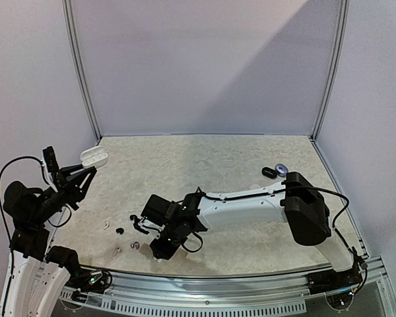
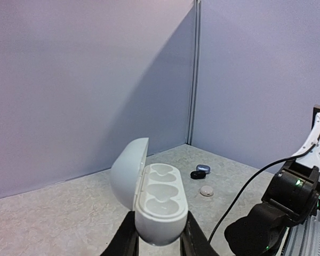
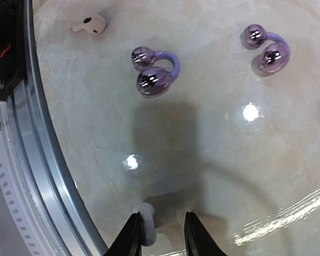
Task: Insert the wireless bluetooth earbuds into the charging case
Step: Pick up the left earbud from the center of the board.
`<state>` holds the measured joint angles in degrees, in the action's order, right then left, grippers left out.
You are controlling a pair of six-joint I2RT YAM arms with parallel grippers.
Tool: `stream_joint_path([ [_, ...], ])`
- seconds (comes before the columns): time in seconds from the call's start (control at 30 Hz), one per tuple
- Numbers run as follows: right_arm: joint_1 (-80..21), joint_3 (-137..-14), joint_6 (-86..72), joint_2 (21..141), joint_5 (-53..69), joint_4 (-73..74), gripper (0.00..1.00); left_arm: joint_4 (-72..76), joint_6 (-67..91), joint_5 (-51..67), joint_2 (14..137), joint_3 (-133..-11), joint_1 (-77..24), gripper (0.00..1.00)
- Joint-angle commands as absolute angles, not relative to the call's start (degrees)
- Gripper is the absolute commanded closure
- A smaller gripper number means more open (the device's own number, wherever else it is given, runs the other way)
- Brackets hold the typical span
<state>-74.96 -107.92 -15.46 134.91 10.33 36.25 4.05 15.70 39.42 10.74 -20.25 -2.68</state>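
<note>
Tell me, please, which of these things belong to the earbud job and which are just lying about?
Job: open white case in the left gripper; white earbud at the right gripper; stemmed white earbud.
Lying about for now: two purple clip earbuds; black case; lilac case.

Cream worktop [image 1: 218, 158] with faint grey-beige marbling, backed by plain pale lilac-grey walls [image 1: 204, 66]. The open charging case [image 2: 157, 205] is glossy white inside and out. A clip earbud [image 3: 154, 69] and its twin [image 3: 266, 48] are mirror-shiny metallic purple with lavender bridges. A stemmed earbud [image 3: 90, 24] is white, as is another bud [image 3: 146, 226]. Further off lie a black case [image 2: 198, 174], a grey-blue case [image 2: 202, 168] and a cream disc [image 2: 206, 190]. The right arm [image 1: 244, 205] is white with black joints. The edge rail [image 3: 37, 160] is silver.
</note>
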Motion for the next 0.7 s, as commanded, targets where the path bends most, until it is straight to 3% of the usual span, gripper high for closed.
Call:
stream_joint_path([
  [0.0,-76.7,-106.5,-16.4,133.7,11.8,40.0,0.71,5.0,15.7,39.7,9.8,-19.3,-2.8,1.0],
  [0.27,-77.0,-106.3,-17.0,133.6,11.4,39.9,0.9,5.0,15.4,39.8,9.3,-19.2,-3.1,1.0],
  [0.67,-76.8,-106.5,-12.7,127.0,6.1,42.3,0.99,6.7,15.1,43.3,9.9,-19.0,-3.1,1.0],
])
